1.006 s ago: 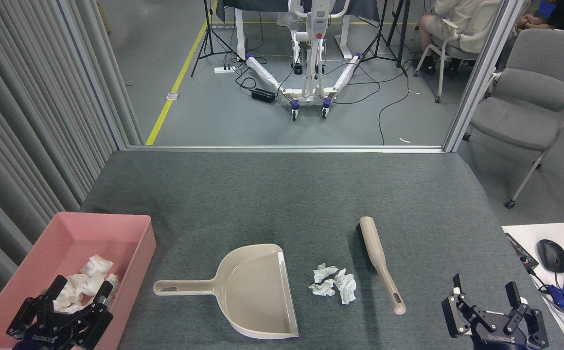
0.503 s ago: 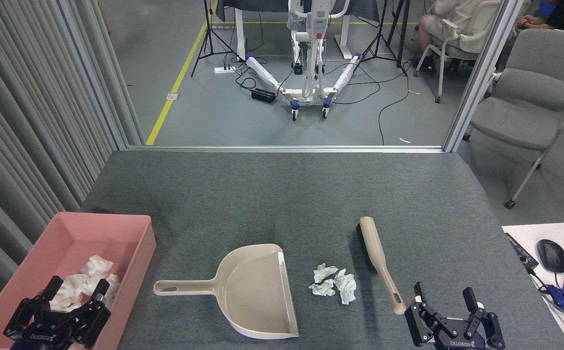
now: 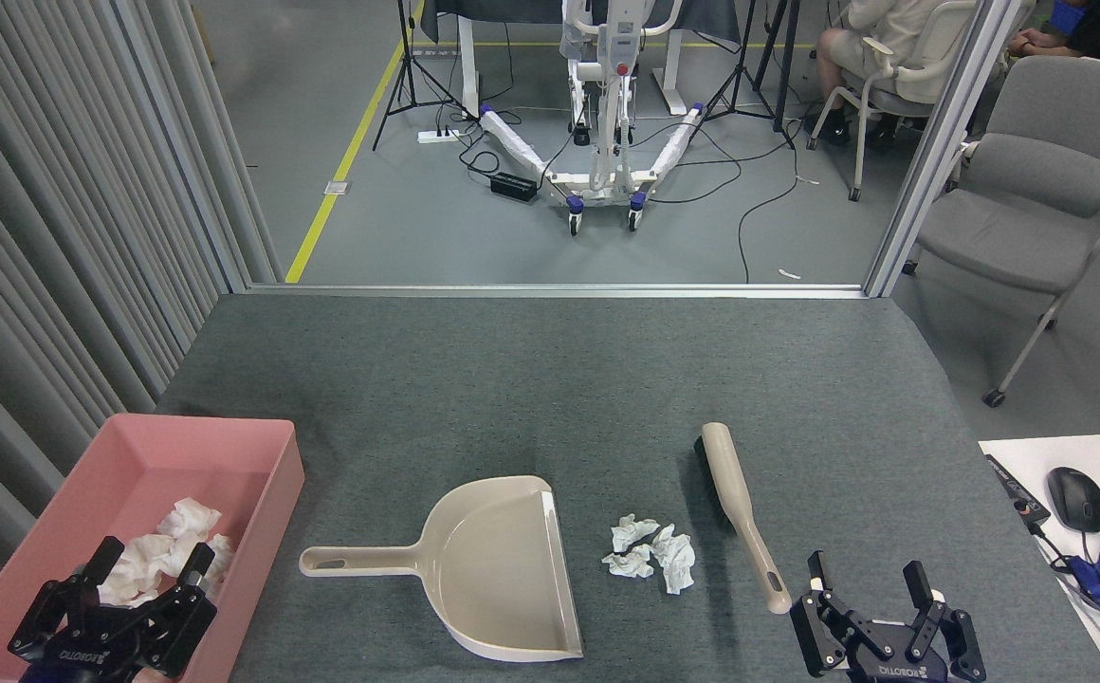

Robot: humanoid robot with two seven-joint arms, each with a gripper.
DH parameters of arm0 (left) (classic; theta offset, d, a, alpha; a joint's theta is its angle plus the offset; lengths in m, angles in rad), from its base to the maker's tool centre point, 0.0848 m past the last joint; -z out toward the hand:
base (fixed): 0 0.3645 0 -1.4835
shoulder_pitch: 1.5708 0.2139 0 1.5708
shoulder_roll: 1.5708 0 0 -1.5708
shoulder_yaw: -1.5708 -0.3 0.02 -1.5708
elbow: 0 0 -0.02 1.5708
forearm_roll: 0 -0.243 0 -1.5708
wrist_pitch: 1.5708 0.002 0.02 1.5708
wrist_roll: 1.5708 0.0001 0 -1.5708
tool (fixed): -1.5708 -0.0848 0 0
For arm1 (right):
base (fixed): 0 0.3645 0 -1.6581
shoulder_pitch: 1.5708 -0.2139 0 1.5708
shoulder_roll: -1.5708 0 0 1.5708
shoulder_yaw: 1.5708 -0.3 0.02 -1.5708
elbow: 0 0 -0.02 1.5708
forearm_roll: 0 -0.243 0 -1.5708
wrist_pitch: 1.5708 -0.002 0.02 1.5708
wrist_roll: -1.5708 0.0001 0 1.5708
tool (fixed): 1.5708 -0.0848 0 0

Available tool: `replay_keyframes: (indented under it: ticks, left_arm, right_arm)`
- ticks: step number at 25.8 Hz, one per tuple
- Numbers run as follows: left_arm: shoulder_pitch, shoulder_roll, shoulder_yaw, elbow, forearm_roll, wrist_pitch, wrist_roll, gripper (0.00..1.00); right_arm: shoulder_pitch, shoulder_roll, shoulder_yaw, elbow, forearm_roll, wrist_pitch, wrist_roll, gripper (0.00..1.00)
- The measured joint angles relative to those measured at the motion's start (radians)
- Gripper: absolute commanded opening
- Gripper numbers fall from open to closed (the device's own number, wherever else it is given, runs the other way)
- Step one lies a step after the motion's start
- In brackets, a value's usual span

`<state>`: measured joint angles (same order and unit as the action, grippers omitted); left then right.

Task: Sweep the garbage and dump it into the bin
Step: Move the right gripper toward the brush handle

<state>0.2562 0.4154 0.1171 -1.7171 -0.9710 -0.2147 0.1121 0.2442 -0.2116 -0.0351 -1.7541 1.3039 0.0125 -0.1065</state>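
Only the right hand has moved; both left fingers [image 3: 154, 565] and right fingers [image 3: 920, 579] gape, empty.

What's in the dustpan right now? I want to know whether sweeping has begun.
Empty. The dustpan shows only its bare beige inside, and the garbage lies on the table beside its open edge.

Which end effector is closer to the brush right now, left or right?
Right. The right end effector sits open just beside the brush handle's near end; the left end effector hovers far across the table over the pink bin.
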Motion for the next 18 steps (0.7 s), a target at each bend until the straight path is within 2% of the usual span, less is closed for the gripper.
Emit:
replay_keyframes:
  ticks: [18]
  left_arm:
    - [-0.003, 0.006, -0.001, -0.001, 0.000, 0.003, -0.005, 0.99]
  right_arm:
    - [0.004, 0.001, 0.013, 0.002, 0.002, 0.000, -0.004, 0.98]
